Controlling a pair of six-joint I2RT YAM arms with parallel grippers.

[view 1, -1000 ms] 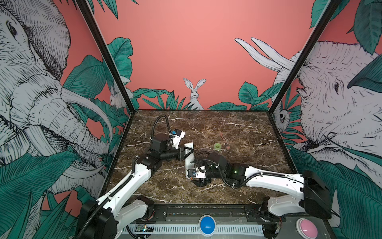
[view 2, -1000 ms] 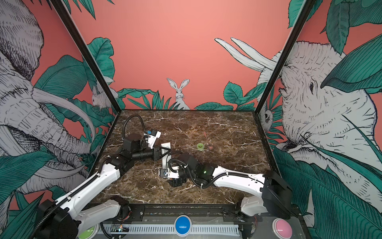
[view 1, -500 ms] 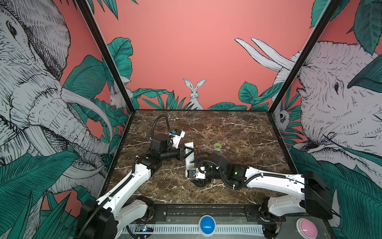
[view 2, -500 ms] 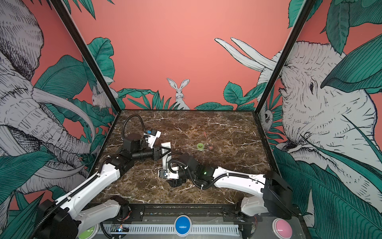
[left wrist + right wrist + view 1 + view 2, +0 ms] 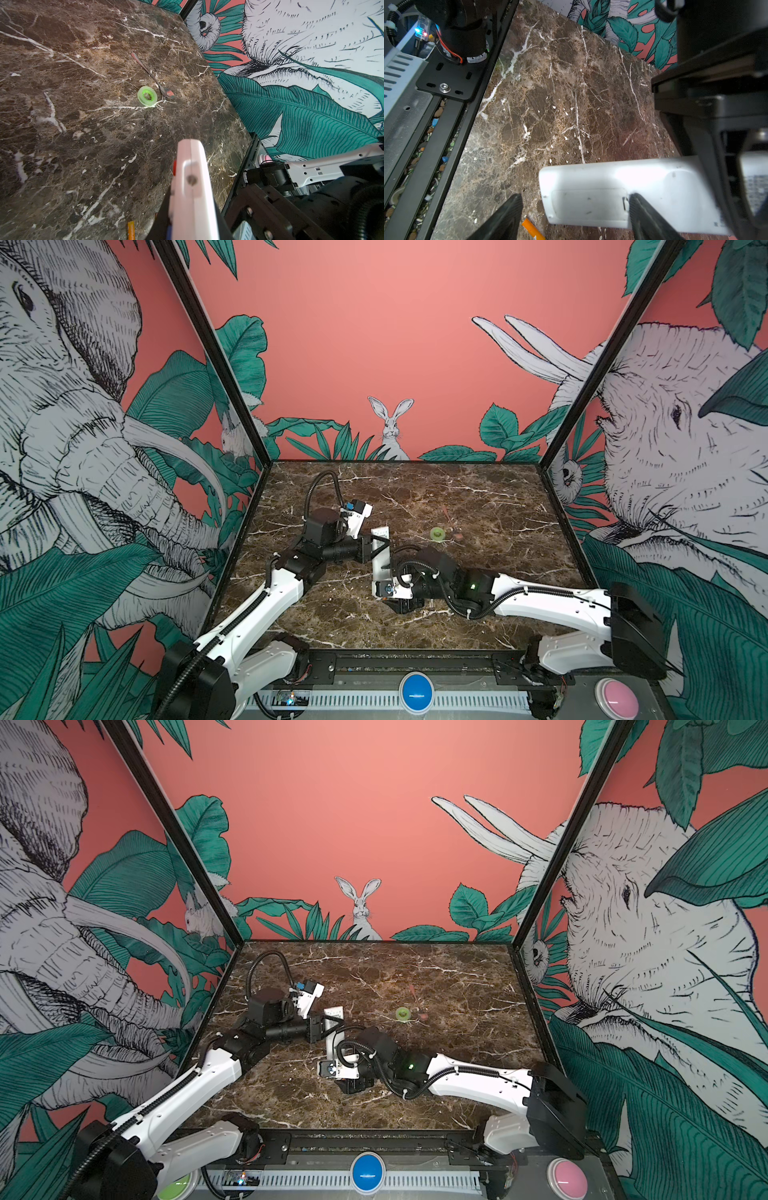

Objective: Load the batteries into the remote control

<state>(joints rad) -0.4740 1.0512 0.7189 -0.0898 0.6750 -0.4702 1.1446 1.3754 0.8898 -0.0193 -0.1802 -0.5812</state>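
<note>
A: Where's the remote?
B: Centre frame, clamped in the left gripper. Right gripper jaws stand apart over its back cover; one battery lies beneath.
A: Risk?
B: Prying may twist it loose.

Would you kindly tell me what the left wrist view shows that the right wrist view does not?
Only the left wrist view shows the green tape roll and the spoon beside it, with the remote control seen end-on. Only the right wrist view shows the remote's plain back with its battery cover in place and the right gripper open, fingers either side of that cover. Both show the remote control, the table and an orange battery at the frame's edge; whether it is the same battery I cannot tell.
</note>
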